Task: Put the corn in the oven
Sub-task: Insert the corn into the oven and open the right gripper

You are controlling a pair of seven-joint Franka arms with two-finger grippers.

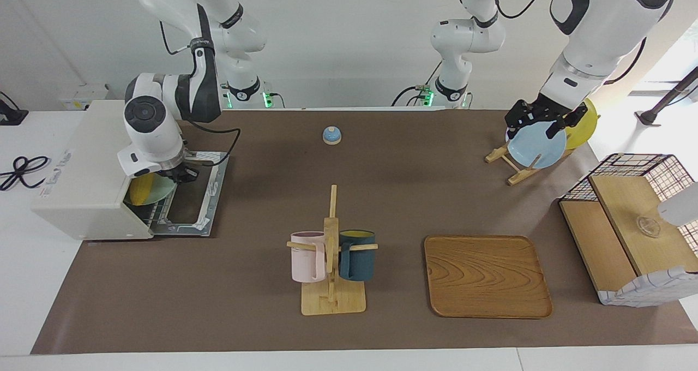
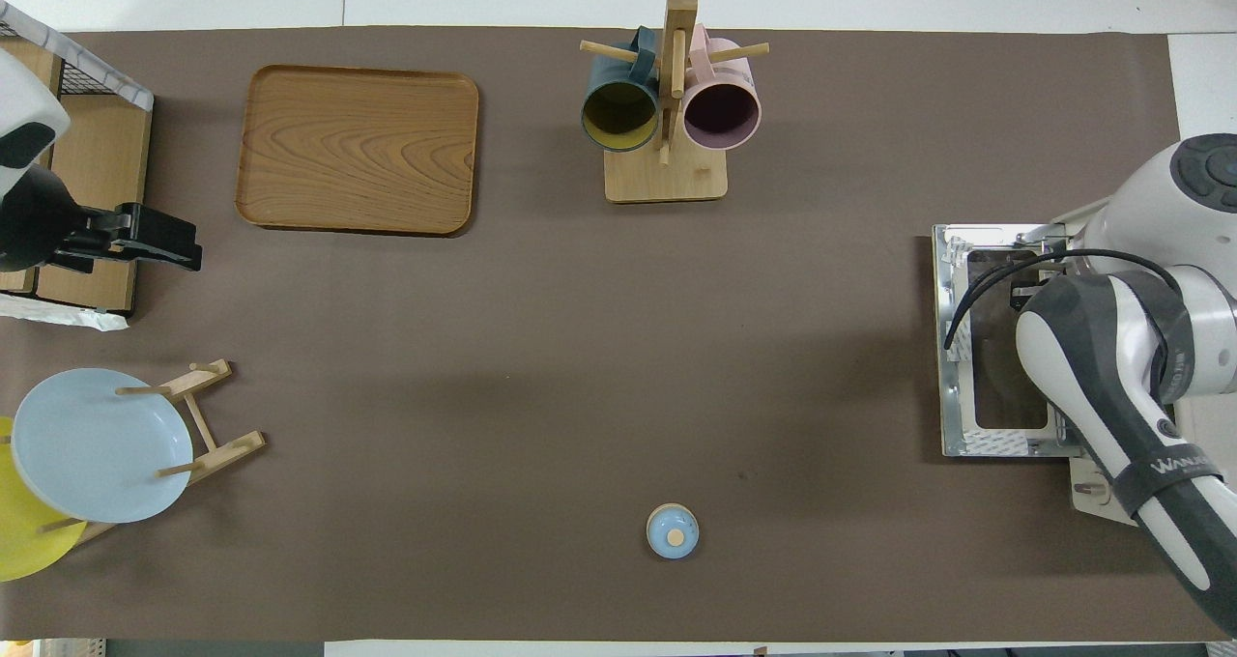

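Right claw [image 1: 185, 174] beside corn [image 1: 139, 189], plate [image 1: 162, 190]

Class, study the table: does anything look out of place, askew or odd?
Nothing looks spilled or damaged. The oven stands with its door folded flat open, and the corn on a green plate sits at its mouth.

A wooden tray [image 1: 487, 276] lies on the brown tabletop [image 1: 262, 327] beside a wooden mug stand [image 1: 331, 283] that carries a pink mug [image 1: 307, 257] and a dark blue mug [image 1: 357, 255]. A small blue bell [image 1: 331, 135] sits nearer to the robots. A wooden rack [image 1: 515, 169] holds a light blue plate [image 1: 537, 148] and a yellow plate [image 1: 583, 125] upright. A wire-and-wood basket box [image 1: 632, 226] stands at the left arm's end of the tabletop.
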